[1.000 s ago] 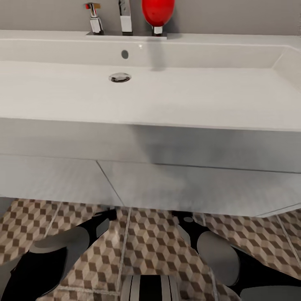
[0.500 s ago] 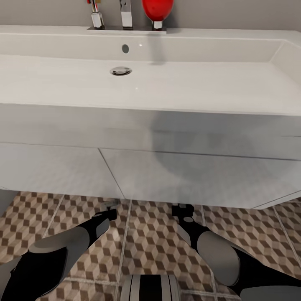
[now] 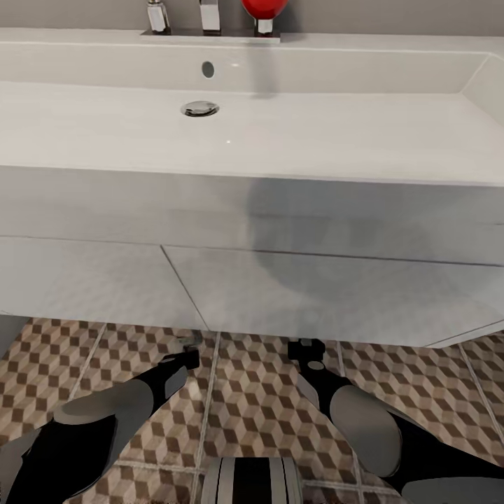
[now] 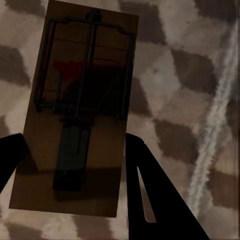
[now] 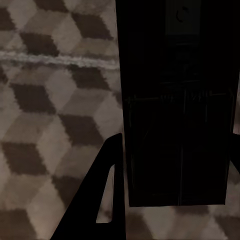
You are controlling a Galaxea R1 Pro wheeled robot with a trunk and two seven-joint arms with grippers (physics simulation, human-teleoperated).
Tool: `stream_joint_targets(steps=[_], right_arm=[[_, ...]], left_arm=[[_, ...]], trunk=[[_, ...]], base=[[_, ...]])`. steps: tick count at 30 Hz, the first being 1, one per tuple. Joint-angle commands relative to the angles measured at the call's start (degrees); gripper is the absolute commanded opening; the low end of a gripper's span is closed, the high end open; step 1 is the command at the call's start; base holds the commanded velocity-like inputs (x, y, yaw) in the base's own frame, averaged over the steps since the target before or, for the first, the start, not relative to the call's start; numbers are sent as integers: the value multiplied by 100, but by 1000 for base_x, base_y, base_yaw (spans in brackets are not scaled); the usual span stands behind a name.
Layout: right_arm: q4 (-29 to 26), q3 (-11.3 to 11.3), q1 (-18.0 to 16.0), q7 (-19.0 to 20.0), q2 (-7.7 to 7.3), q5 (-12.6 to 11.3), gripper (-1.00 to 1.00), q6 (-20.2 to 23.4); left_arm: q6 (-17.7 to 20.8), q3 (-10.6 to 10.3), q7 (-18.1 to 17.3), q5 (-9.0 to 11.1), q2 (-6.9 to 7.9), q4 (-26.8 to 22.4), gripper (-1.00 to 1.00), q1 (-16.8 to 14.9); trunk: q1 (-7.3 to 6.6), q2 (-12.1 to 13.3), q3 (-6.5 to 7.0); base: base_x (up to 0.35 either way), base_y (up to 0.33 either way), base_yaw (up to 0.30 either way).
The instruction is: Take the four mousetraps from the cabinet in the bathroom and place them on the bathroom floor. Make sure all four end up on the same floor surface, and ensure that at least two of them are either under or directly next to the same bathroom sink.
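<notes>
— Where do we stand with the traps?

— We have one in each pincer. The left gripper [image 4: 75,165] is closed on a mousetrap [image 4: 75,110], its dark fingers [image 4: 150,190] pinching the long edges of the wooden board above the bathroom floor [image 4: 200,75]. The right gripper [image 5: 170,190] is clamped on a second mousetrap [image 5: 175,110], which sits in deep shadow.

— And from the head camera?

— Both arms reach low toward the front edge of the sink [image 3: 280,203], with the cube-patterned tiles below. There the traps are too small for us to pick out, and we cannot tell how high they hang above the tiles.

— How will they handle?

— We judge them light, stiff and flat, so an edge grip on the board suits. The wire bar and spring look delicate and may be armed; we should keep the fingers off the metal and set each down level rather than drop it.

— Anything else unclear?

— The right trap's details are nearly lost in the dark.
</notes>
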Motion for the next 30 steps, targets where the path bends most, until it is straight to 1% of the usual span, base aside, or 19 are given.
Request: stream_joint_targets(steps=[1,4,7,12,22,25,30], right_arm=[[-33,-49,-7,-6,2,46,-100,-18],[-102,-49,-13,-6,2,41,-100,-18],[-133,-49,-15,0,2,40,-100,-18],[-149,-54,-15,2,2,39,-100,-20],[-173,-50,-15,3,2,39,-100,-26],[-238,-49,-15,3,2,39,-100,-25],[-383,-49,-17,10,2,36,-100,-20]], left_arm=[[-10,-66,32,31,-28,-12,-100,-12],[-13,-92,33,32,-68,-12,-100,-115],[-20,-99,32,32,-67,-11,-100,-184],[-40,-104,32,32,-87,-17,-100,-204],[-49,-105,32,32,-121,-47,-100,-223],[-49,-105,32,32,-151,-54,-100,-370],[-49,-105,32,32,-151,-51,-100,-578]], trunk=[[-1,-1,-13],[-1,-1,-40],[-1,-1,-67],[-1,-1,-94],[-1,-1,-99],[-1,-1,-99],[-1,-1,-99]], base=[[0,0,0],[0,0,0],[0,0,0],[0,0,0],[0,0,0],[0,0,0],[0,0,0]])
